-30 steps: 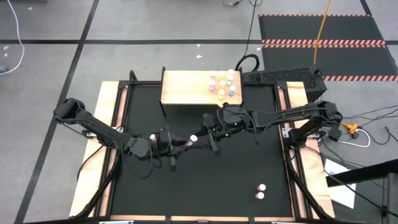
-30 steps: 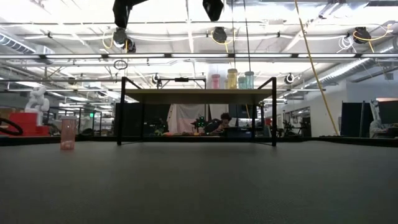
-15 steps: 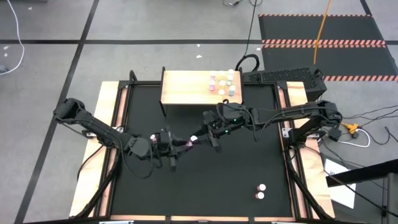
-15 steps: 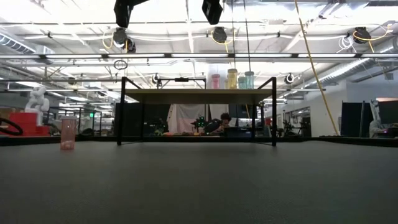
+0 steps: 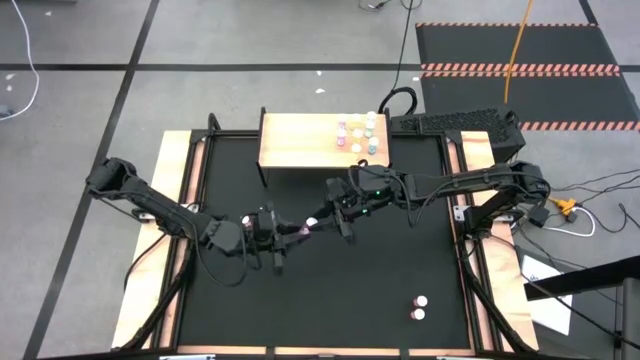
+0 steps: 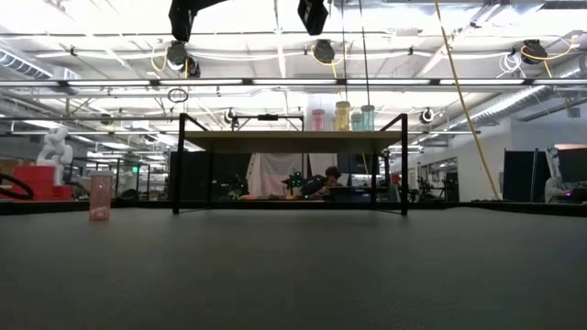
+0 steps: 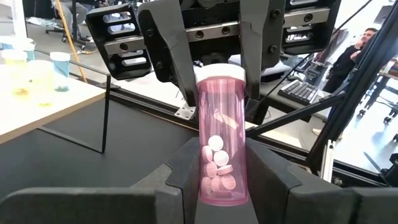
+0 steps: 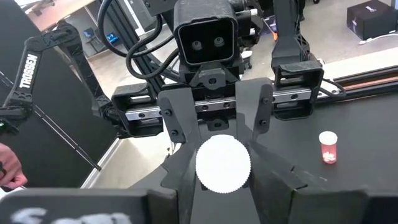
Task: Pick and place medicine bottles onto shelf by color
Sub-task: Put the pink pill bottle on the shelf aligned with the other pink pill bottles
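Left wrist view has my left claw (image 7: pixel 222 177) clamped low on the pink pill bottle (image 7: pixel 222 134), held mid-air above the surface, while my right claw (image 7: pixel 214 56) pinches its white cap; light, rigid, slick plastic, best gripped mid-body

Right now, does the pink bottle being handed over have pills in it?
Yes, partly filled: the left wrist view shows white pills piled in the lower part of the pink bottle, empty above.
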